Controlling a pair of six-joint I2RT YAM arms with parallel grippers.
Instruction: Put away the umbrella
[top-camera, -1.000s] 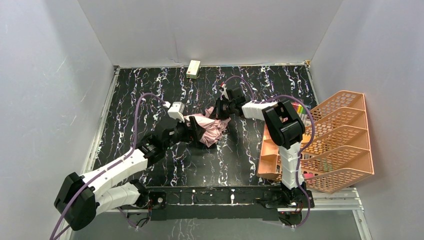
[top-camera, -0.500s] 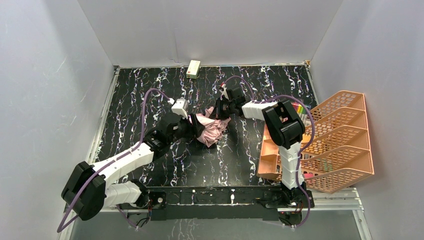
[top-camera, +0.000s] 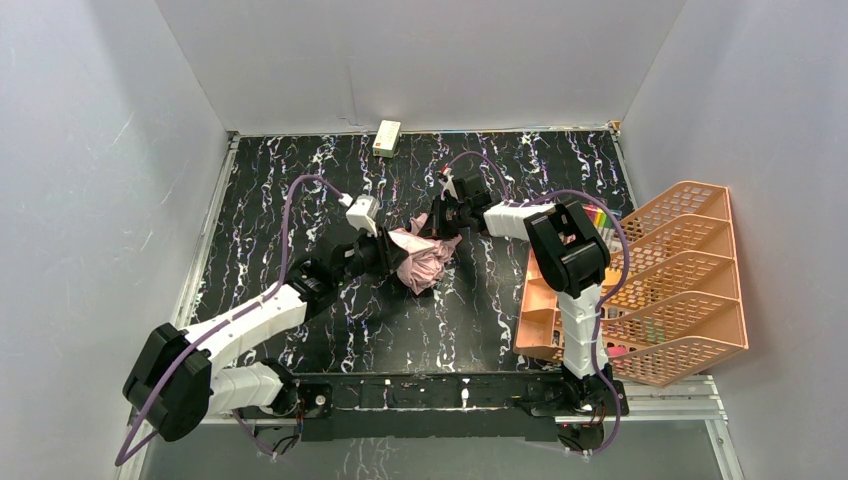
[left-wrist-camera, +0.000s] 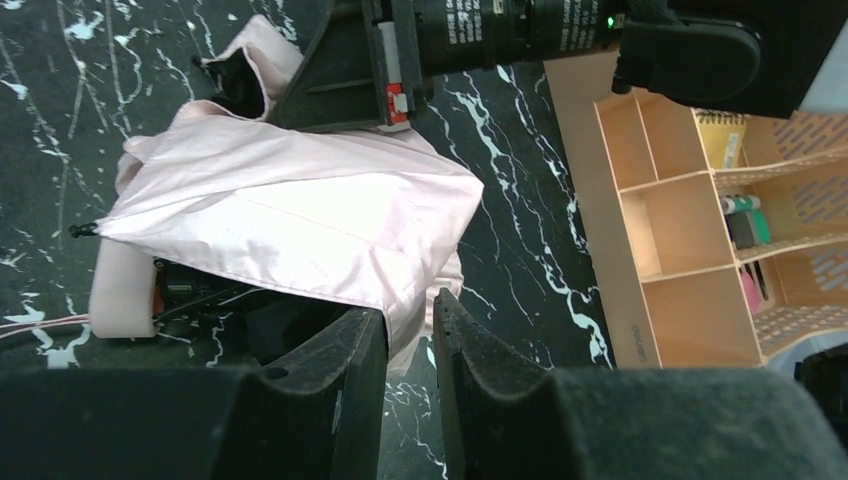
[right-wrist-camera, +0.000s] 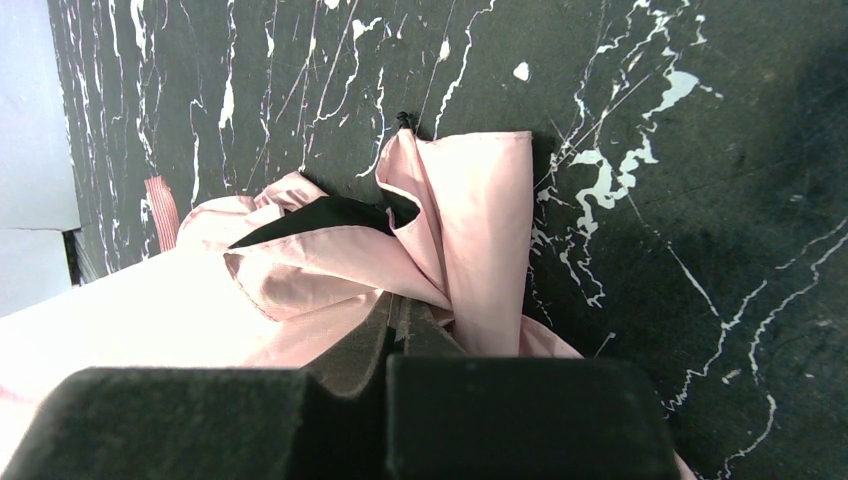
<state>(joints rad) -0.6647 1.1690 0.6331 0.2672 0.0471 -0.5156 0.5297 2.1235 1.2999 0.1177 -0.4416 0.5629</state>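
My top camera sits high behind the arm bases, looking down on the whole table. Both wrist cameras look along their own fingers from very close, the left toward the rack, and all three share the umbrella.

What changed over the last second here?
The left arm pushed forward towards the pale pink and black folding umbrella, and the left claw narrowed around a fold of it. The right claw stayed clamped on the fabric; the orange mesh rack did not move.
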